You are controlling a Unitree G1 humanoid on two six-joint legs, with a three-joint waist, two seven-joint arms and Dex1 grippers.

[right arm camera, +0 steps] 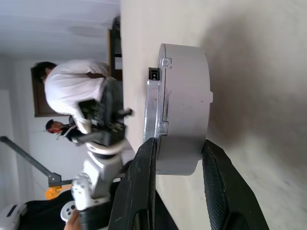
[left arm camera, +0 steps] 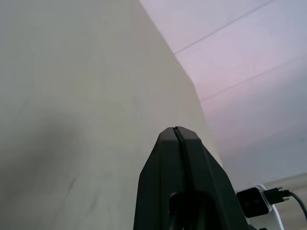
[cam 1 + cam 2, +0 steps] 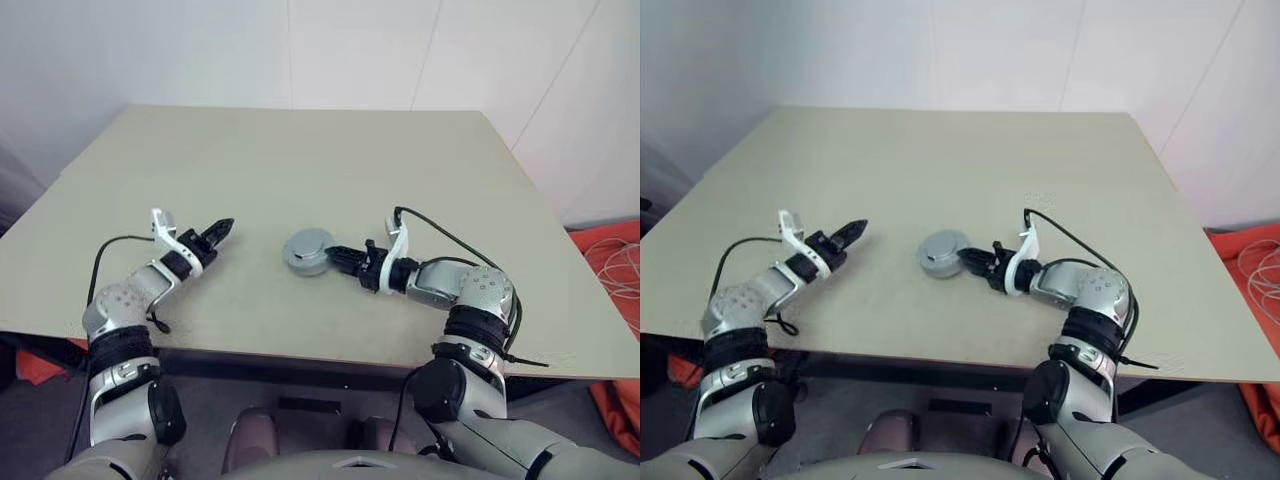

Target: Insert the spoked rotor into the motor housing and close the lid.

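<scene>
A round grey puck, the motor housing (image 3: 308, 252), sits near the middle of the tan table (image 3: 300, 160). A silvery lid (image 1: 154, 105) lies flat on top of it. The spoked rotor is hidden. My right gripper (image 3: 336, 256) reaches in from the right, level with the table. Its two black fingers (image 1: 144, 158) press on the lid face and on the underside of the housing (image 1: 187, 105). My left gripper (image 3: 222, 230) hovers over the table's left part, well apart from the housing, shut and empty, its fingertips (image 2: 176, 132) pressed together.
The table's front edge (image 3: 300, 350) runs just below both arms. Orange cloth and loose cables (image 3: 612, 262) lie on the floor at the right. A person in a white shirt (image 1: 72, 91) sits beyond the table's left side.
</scene>
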